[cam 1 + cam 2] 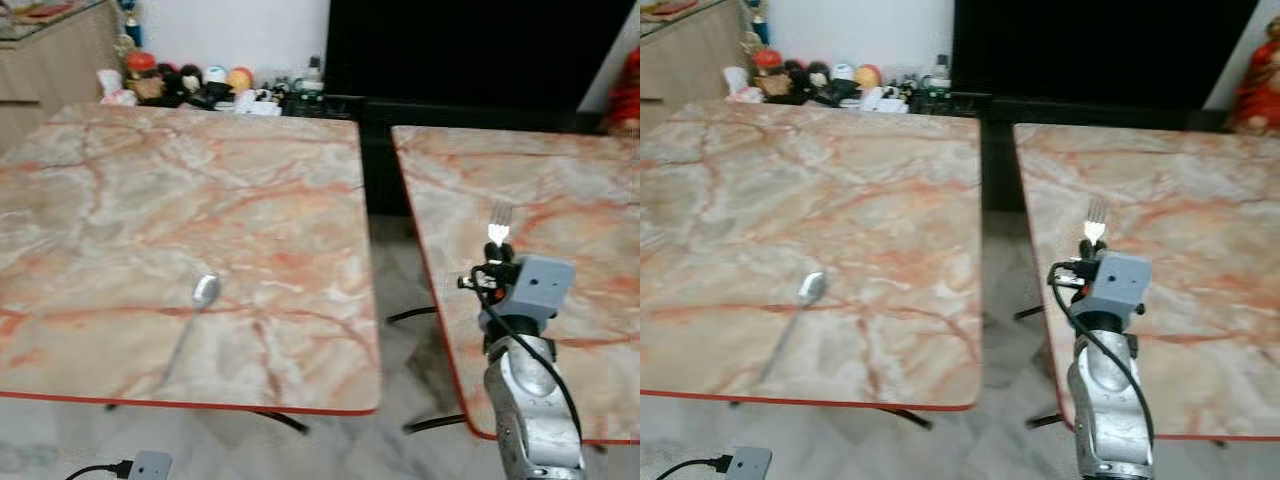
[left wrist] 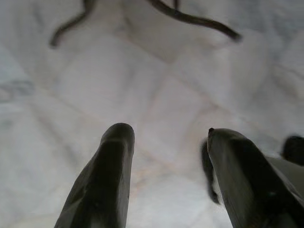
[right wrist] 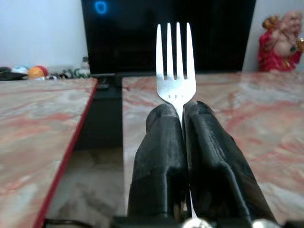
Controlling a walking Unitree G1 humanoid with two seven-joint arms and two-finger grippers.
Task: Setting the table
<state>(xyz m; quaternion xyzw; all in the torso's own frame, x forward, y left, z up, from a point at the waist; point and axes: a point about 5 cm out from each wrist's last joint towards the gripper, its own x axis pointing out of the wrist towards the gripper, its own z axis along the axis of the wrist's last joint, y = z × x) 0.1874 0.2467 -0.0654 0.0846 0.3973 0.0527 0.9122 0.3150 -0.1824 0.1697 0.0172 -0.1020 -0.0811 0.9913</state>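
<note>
A slim steel fork (image 3: 175,61) is pinched about level by the right gripper (image 3: 183,114) above the veined marble worktop (image 1: 560,190); the left gripper (image 2: 166,142) is held spread over pale floor (image 2: 156,76).

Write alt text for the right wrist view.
The right gripper is shut on a fork, tines pointing away, above the right table. A gap separates it from the left table; a red figurine stands behind.
</note>
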